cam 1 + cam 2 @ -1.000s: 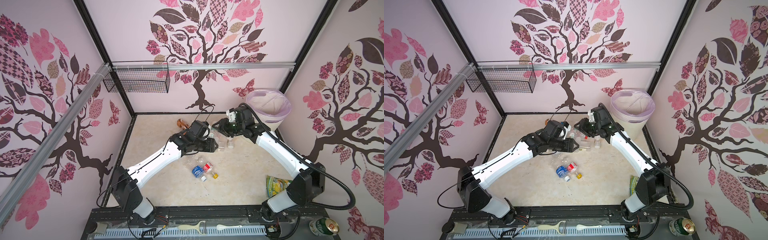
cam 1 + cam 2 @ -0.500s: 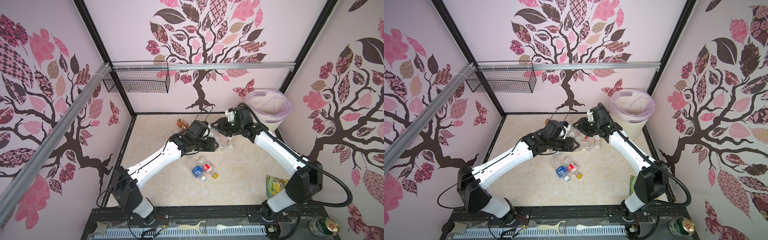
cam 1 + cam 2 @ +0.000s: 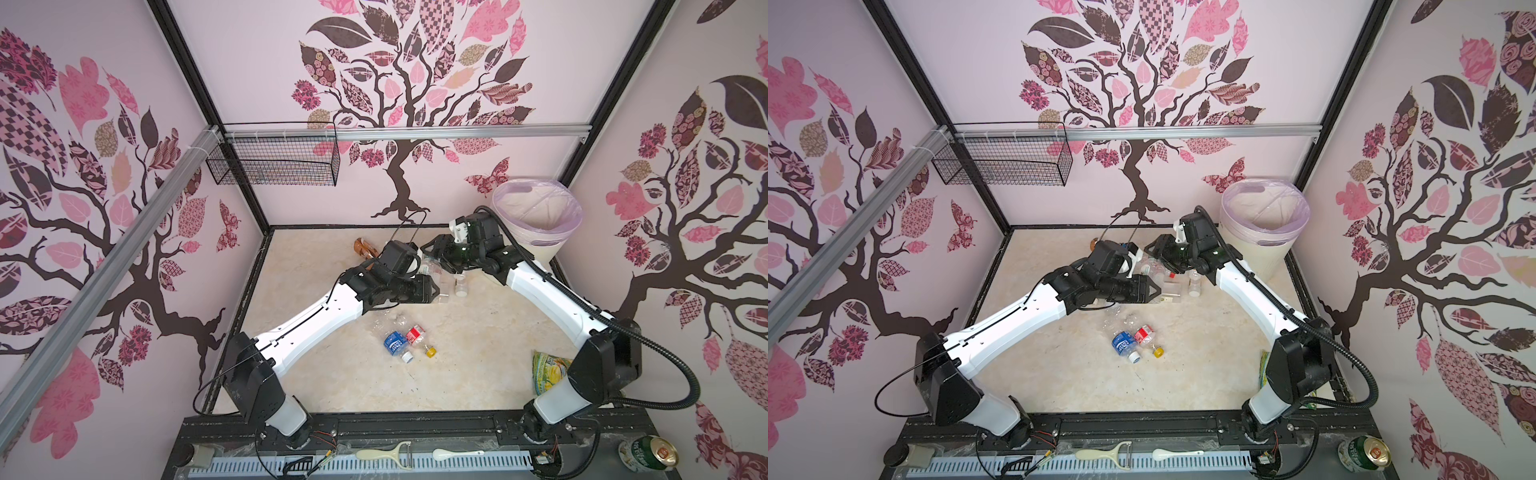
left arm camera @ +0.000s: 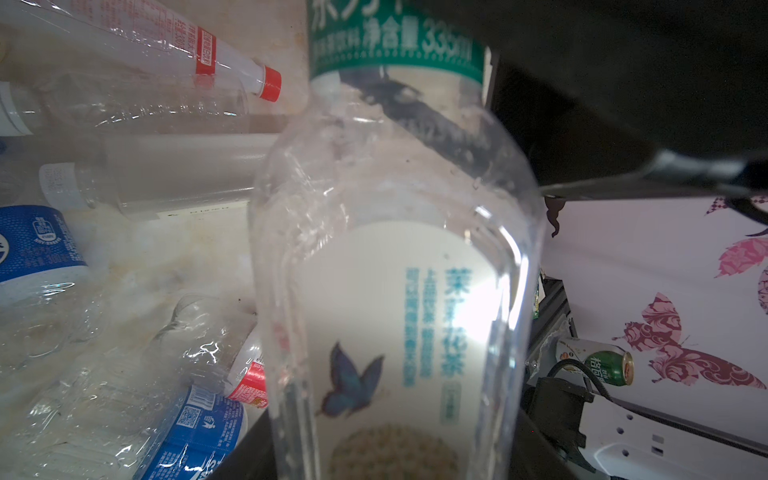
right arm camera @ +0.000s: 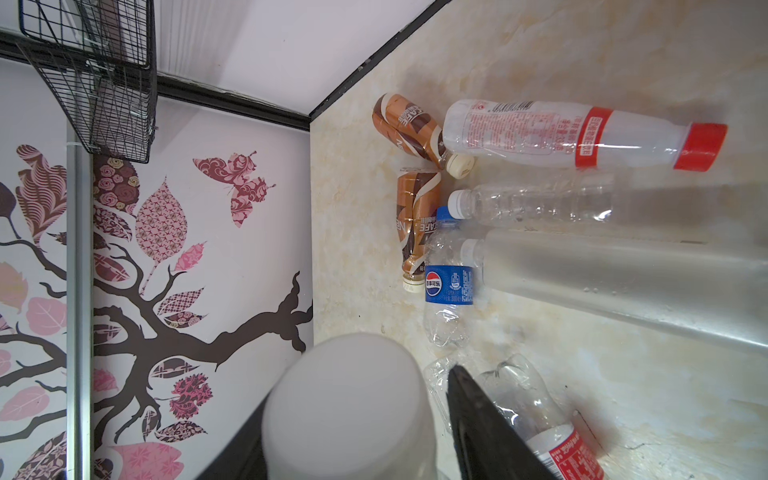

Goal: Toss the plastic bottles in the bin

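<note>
Right pincer (image 3: 432, 251) edged left over the pile; grip unclear. Left pincer (image 3: 434, 291) pinches clear teal-labelled plastic bottle (image 4: 395, 270) mid beige table (image 3: 332, 374). Round cream ribbed bin (image 3: 536, 216) shows no bottle inside; other plastic bottles (image 5: 540, 133) remain.

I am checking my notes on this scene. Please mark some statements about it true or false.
1. The bin stands in the far right corner. True.
2. The left gripper is empty. False: it holds a clear bottle with a green band.
3. Two brown bottles lie on the floor, near its far edge. True.
4. The green can is inside the bin. False: it is off the floor, at the front right.
5. The wire basket stands on the floor. False: it hangs from the rail.
</note>
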You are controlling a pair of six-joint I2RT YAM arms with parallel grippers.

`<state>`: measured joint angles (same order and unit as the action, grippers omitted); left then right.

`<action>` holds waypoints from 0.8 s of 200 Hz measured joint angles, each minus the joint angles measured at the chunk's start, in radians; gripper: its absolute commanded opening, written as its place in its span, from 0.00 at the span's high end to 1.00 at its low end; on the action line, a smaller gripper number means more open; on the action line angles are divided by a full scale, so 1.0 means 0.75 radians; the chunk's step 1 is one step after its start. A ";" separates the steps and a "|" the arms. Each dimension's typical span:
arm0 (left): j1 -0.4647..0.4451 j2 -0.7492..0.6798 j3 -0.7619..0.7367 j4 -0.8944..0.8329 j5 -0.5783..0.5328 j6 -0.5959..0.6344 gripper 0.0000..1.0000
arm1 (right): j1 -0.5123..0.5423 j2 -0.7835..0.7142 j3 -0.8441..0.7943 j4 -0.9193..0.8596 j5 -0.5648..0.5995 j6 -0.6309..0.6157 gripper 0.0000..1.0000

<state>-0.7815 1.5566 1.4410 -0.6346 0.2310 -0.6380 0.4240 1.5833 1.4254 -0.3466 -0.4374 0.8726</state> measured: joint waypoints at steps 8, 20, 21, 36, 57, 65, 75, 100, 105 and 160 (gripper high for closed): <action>0.000 0.000 0.000 0.003 0.001 0.000 0.43 | 0.000 0.000 0.000 0.000 0.003 -0.002 0.37; 0.000 0.000 0.000 0.006 0.003 0.001 0.43 | 0.000 0.000 0.000 0.000 0.005 -0.001 0.35; 0.000 0.000 0.000 0.007 0.003 0.001 0.43 | 0.000 0.000 0.000 -0.001 0.005 -0.001 0.35; 0.000 0.000 0.001 0.008 0.005 0.003 0.43 | 0.000 0.000 0.000 -0.001 0.010 -0.002 0.33; 0.000 0.001 0.002 0.008 0.011 0.012 0.43 | 0.000 0.000 0.000 -0.003 0.019 -0.006 0.35; 0.000 0.003 0.002 0.008 0.013 0.014 0.43 | 0.000 0.000 0.000 -0.005 0.021 -0.007 0.38; 0.000 0.004 0.002 0.007 0.016 0.014 0.43 | 0.000 0.001 0.000 -0.006 0.021 -0.011 0.41; -0.001 0.012 0.002 0.004 0.023 0.014 0.43 | 0.000 0.004 0.001 -0.007 0.024 -0.015 0.52; -0.002 0.014 0.002 0.004 0.024 0.014 0.43 | 0.000 0.004 0.001 -0.008 0.024 -0.014 0.53; -0.002 0.017 0.002 0.007 0.024 0.011 0.39 | -0.001 0.005 0.001 -0.037 0.046 -0.071 0.67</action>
<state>-0.7826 1.5696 1.4425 -0.6296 0.2493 -0.6296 0.4236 1.5867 1.4258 -0.3740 -0.4026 0.8192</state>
